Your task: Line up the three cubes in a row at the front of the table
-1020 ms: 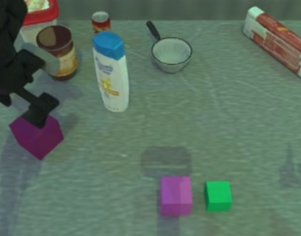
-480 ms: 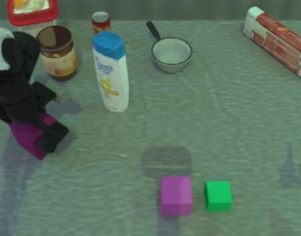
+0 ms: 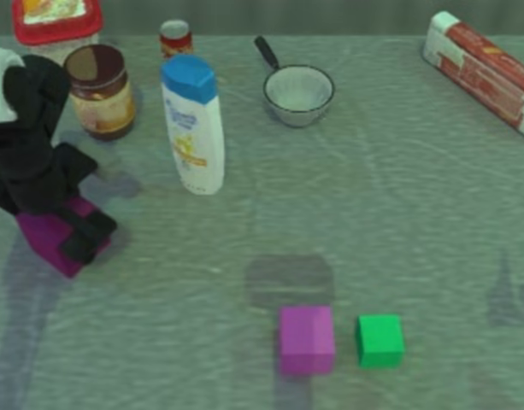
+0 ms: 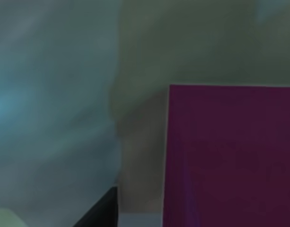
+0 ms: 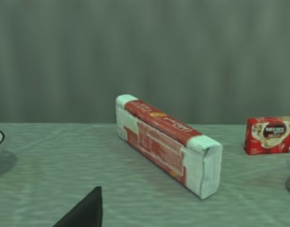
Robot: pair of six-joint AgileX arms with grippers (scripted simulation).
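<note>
End effector of your left arm sits low over the dark magenta cube at the counter's left, grip indeterminable; next carry it beside the pink cube and green cube near the front.

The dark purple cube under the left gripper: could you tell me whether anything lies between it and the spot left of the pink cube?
Nothing visible does: the table is bare between the dark purple cube and the pink cube.
</note>
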